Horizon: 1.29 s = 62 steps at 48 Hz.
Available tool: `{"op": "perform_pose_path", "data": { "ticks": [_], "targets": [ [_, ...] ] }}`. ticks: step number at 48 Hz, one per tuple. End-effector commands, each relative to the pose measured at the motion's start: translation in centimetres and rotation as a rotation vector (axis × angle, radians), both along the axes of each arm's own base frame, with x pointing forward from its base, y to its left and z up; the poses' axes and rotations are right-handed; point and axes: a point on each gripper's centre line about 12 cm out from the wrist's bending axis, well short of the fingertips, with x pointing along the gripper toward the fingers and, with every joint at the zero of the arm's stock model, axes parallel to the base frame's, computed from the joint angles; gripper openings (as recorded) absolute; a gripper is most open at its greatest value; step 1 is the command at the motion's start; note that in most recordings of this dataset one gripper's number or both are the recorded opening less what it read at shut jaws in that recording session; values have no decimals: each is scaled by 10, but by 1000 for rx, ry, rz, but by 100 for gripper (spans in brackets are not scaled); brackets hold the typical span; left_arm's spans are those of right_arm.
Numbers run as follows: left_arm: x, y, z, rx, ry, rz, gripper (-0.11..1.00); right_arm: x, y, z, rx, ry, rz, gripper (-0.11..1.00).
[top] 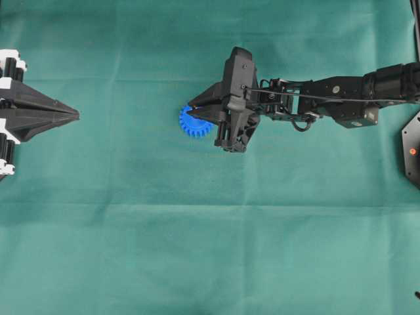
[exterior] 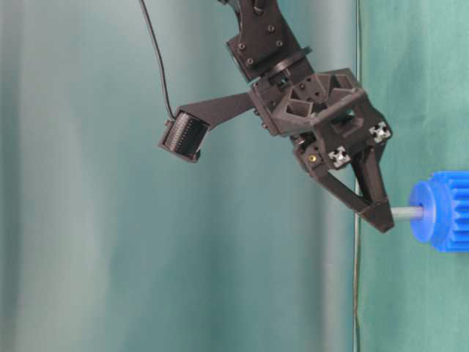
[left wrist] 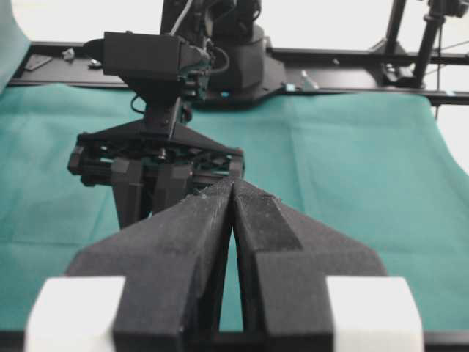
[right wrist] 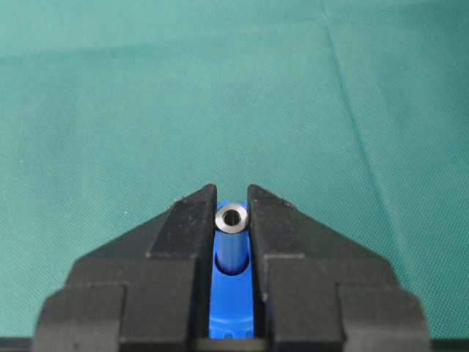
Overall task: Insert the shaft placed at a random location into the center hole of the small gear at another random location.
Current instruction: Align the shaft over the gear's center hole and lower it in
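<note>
The shaft (exterior: 405, 213), a thin grey pin, stands with one end already at the hub of the small gear (exterior: 443, 212), its long axis in line with the gear's own axis; the other end is pinched between the narrowed tips of the right gripper (exterior: 380, 218). In the table-level view a short bare length of pin shows between fingertip and blue hub, so the seating looks begun rather than finished. The coming move turns on that single line: any further push has to run straight along the pin toward the hub, since a tilt would likely bind it.

Seen from overhead, the gear (top: 193, 123) lies on the green cloth (top: 197, 249) near mid-table, just left of the right gripper (top: 211, 113), which covers its right half. That arm is plainly the nearer one; the left gripper (top: 73, 115) sits well apart at the far left edge, its jaws closed together and empty.

The center hole itself is hidden by the pin and hub, so depth of entry cannot be judged. The right wrist camera shows only the shaft's shiny ringed end (right wrist: 232, 218) between the fingers, with blue plastic behind it.
</note>
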Motion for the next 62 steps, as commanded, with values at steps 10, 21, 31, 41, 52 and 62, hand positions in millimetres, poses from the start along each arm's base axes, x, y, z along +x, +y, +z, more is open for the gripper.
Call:
{"op": "perform_pose_path", "data": {
  "ticks": [10,21,31,41,52,62],
  "targets": [
    [2,0,8,-2,-21,-2,0,7,0,3,9,-37,-7,13],
    [2,0,8,0,-21,-2,0,7,-1,-9,17,-26,-17,13],
    [2,0,8,0,-21,-2,0,7,-1,-14,18,-15,-17,13],
    [2,0,8,-2,-21,-2,0,5,0,-16,18,-6,-16,13],
    [2,0,8,0,-21,0,0,5,0,-16,18,-7,-16,13],
    [2,0,8,0,-21,-2,0,5,0,-16,18,-6,-16,14]
  ]
}}
